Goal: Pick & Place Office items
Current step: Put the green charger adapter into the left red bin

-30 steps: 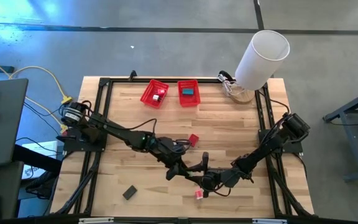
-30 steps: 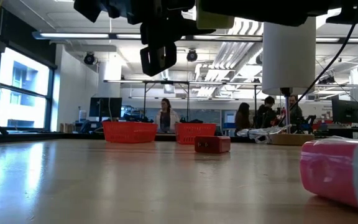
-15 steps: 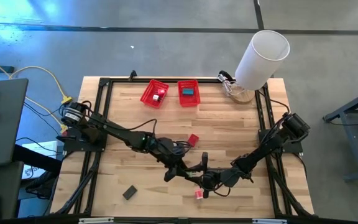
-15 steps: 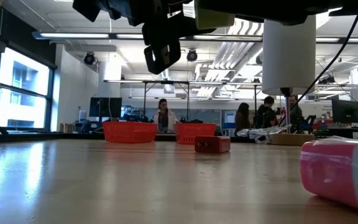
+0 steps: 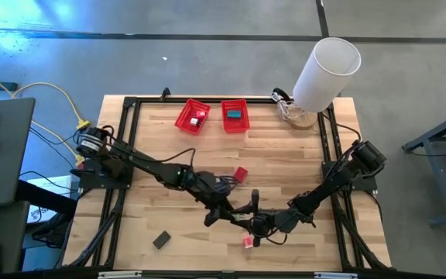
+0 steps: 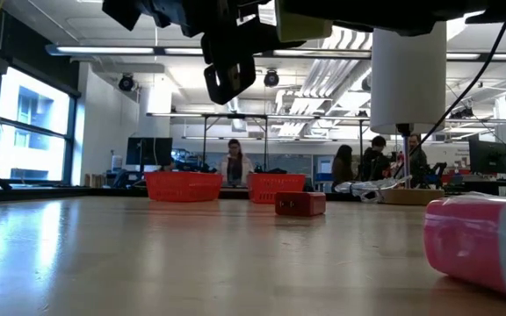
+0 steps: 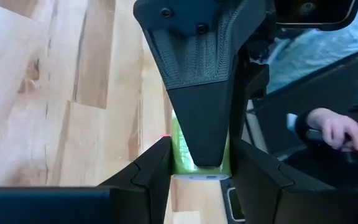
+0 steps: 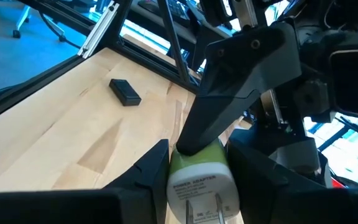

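A green and white power adapter point(image 8: 197, 177) hangs above the table's middle front, between my two grippers. My left gripper point(image 5: 231, 215) comes from the left and my right gripper point(image 5: 252, 221) from the right. Both are shut on the adapter. A red block point(image 5: 241, 173) lies flat on the table behind them. A pink piece point(image 5: 248, 242) lies near the front edge, and a dark grey block point(image 5: 161, 239) lies at the front left. More small pieces lie in the two red baskets point(image 5: 193, 116) point(image 5: 235, 115). My left gripper holds the adapter's green body point(image 7: 180, 152) between its two fingers, coming level from the table's left. My right gripper's finger point(image 7: 197, 81) lies over one face and hides much of it. The adapter is clear of the table. My right gripper pinches the adapter between its two fingers at the white plug end point(image 8: 201, 186), coming level from the table's right. My left gripper's finger point(image 8: 229, 99) lies on the green part point(image 8: 194, 155) beyond. The adapter is lifted clear.
A big white cylinder point(image 5: 325, 71) stands at the far right corner beside a coil of cable. The black frame rails point(image 5: 122, 155) run along the table's sides. A person's hand point(image 7: 328, 124) shows beyond the table, and people sit in the room behind.
In the low view a dark gripper part hanging over the table has tipped a little. Both arms otherwise stay together on the adapter.
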{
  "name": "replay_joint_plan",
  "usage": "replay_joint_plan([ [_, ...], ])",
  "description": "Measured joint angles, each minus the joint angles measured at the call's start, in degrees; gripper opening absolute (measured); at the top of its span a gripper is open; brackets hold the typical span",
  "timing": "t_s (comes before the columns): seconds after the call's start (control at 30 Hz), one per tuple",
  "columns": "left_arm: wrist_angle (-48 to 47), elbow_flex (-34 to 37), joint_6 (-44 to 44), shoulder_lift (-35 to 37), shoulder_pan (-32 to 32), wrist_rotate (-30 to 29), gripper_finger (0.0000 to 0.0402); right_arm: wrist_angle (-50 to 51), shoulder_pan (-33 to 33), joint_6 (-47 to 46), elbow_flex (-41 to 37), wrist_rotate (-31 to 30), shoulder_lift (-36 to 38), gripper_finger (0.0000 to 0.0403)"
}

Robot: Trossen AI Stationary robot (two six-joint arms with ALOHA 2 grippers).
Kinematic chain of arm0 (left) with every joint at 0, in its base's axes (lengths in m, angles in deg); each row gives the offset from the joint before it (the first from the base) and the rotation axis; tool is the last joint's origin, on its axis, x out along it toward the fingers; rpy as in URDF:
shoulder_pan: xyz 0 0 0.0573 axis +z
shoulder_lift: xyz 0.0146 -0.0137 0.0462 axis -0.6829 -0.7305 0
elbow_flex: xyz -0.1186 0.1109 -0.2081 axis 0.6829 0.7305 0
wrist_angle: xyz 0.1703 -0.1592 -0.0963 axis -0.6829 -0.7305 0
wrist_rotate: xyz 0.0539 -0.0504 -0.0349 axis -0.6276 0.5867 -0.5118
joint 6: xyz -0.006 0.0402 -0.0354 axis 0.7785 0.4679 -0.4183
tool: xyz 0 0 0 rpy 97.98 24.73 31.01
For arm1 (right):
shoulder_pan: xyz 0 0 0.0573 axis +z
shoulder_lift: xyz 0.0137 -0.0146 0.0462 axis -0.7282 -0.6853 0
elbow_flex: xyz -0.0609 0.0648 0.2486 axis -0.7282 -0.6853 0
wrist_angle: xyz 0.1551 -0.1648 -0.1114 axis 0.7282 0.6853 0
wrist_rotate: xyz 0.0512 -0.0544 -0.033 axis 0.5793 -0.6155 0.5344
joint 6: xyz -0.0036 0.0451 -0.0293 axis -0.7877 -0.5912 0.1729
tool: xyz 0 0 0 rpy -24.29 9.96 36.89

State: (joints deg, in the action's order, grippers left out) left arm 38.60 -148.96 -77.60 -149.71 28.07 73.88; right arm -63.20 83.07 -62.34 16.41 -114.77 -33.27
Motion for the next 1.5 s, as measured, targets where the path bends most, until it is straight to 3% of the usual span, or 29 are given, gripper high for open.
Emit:
replay_joint_plan([
  [0.4, -0.6, -0.02, 3.3, 0.22, -2.38, -9.34, 0.0177, 0.4, 0.07, -0.4, -0.09, -0.17, 0.0, 0.0125],
  [0.63, 0.12, -0.07, 3.64, 0.22, -3.35, -10.64, 0.0199, 0.9, 0.09, -1.34, -0.09, 0.09, -0.02, 0.0125],
  [0.77, 0.06, -0.07, 12.28, 0.22, -4.0, -12.85, 0.0201, 1.55, 0.09, -2.83, -0.09, -0.41, -0.02, 0.0125],
  [1.07, -0.35, -0.07, 28.97, 0.62, -9.98, -30.7, 0.0201, 5.98, 0.09, -12.07, -0.04, -2.24, 0.29, 0.0125],
  [1.2, -1.34, -0.09, 33.39, 1.01, -12.94, -38.31, 0.0201, 12.36, -0.06, -23.68, -0.04, -3.25, 2.63, 0.0125],
  [1.37, -4.98, -0.09, 40.29, 1.01, -17.17, -54.51, 0.0201, 20.69, -0.87, -40.37, -0.04, -4.0, 9.07, 0.0125],
  [1.5, -5.34, -0.09, 42.55, 1.01, -19.22, -65.14, 0.0201, 21.21, -2.35, -49.93, 0.02, -4.04, 12.79, 0.0125],
])
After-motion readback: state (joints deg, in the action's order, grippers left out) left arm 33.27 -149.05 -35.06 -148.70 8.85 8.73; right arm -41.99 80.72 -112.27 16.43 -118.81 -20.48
